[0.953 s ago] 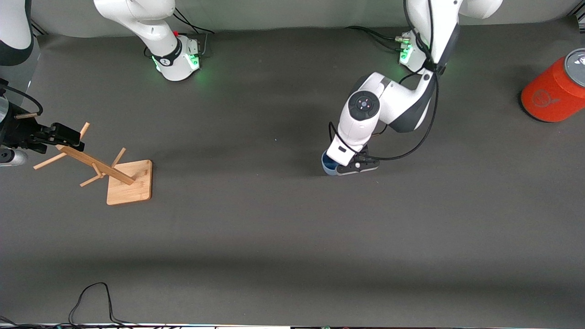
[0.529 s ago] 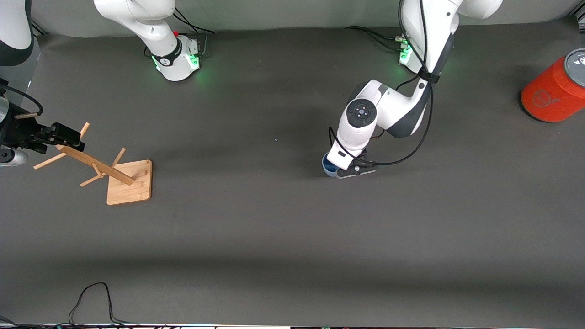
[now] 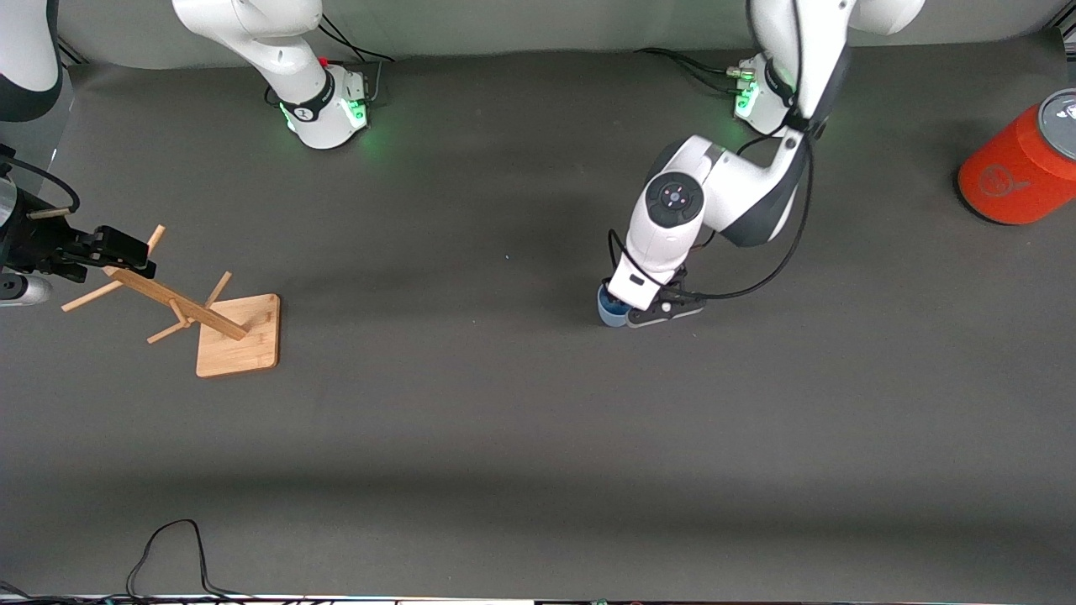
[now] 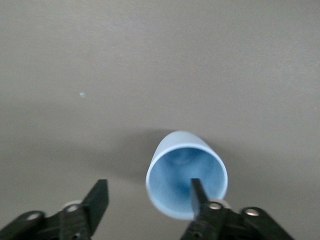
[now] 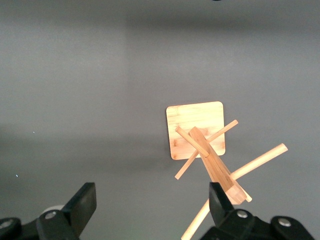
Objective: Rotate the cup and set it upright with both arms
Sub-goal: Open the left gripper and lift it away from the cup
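The light-blue cup [image 3: 612,309] stands upright on the grey mat near the table's middle, mouth up [image 4: 186,180]. My left gripper [image 3: 629,304] hangs right over it, open. One finger [image 4: 197,192] sits over the cup's mouth and the other finger [image 4: 100,197] stands well outside the cup, so the rim passes between them untouched. My right gripper [image 3: 105,248] waits open at the right arm's end of the table, over the top of a wooden rack, with nothing gripped between its fingers [image 5: 152,200].
The wooden peg rack [image 3: 239,336] on its square base [image 5: 196,127] stands under the right gripper. A large orange can [image 3: 1021,164] lies at the left arm's end of the table. A black cable [image 3: 168,546] loops along the mat's edge nearest the front camera.
The left gripper's fingers have spread apart and let go of the cup's rim, and its hand has shifted slightly. The cup now stands free. The right arm has not moved.
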Controlling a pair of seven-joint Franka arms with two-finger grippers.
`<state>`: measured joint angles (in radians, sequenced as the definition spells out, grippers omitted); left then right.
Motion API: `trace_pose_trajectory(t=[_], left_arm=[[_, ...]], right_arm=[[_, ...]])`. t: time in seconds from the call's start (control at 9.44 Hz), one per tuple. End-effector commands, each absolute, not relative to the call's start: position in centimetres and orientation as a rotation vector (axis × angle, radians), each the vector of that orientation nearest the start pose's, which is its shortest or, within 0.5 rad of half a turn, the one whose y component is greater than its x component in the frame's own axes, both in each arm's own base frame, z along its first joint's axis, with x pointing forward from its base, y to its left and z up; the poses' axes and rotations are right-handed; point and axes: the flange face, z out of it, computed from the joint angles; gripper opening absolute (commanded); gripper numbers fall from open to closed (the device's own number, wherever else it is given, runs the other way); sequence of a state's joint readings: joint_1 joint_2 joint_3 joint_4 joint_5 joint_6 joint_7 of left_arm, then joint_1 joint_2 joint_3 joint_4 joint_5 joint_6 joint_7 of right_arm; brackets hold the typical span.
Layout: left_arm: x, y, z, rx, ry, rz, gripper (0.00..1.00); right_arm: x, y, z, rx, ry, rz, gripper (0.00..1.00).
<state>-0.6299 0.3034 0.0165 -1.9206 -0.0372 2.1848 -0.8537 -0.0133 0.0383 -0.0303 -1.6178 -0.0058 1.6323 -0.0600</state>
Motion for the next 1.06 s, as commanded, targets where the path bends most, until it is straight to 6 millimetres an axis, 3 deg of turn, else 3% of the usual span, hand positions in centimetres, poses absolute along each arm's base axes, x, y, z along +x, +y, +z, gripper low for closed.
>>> trace_pose_trajectory(t=[0.0, 0.21, 0.42, 0.53, 0.74, 0.95], left_arm=[[51.4, -33.6, 42.2, -3.071, -0.474, 0.117, 1.00], [54.9, -29.7, 50.4, -3.045, -0.572, 0.084, 1.00], [57.8, -21.1, 57.0, -3.055, -0.636, -0.028, 1.00], [58.2, -16.7, 58.8, -3.087, -0.573, -0.076, 1.00], [56.9, -10.7, 61.2, -3.097, -0.544, -0.043, 1.00], [54.6, -9.5, 63.0, -3.088, -0.497, 0.019, 1.00]], right_arm=[[56.7, -2.5, 58.7, -3.148, -0.061, 0.035, 1.00], [56.7, -2.5, 58.7, -3.148, -0.061, 0.035, 1.00], [56.7, -2.5, 58.7, -3.148, -0.061, 0.035, 1.00], [56.7, -2.5, 58.7, -3.148, -0.061, 0.035, 1.00], [56.7, -2.5, 58.7, -3.148, -0.061, 0.035, 1.00], [56.7, -2.5, 58.7, -3.148, -0.061, 0.035, 1.00]])
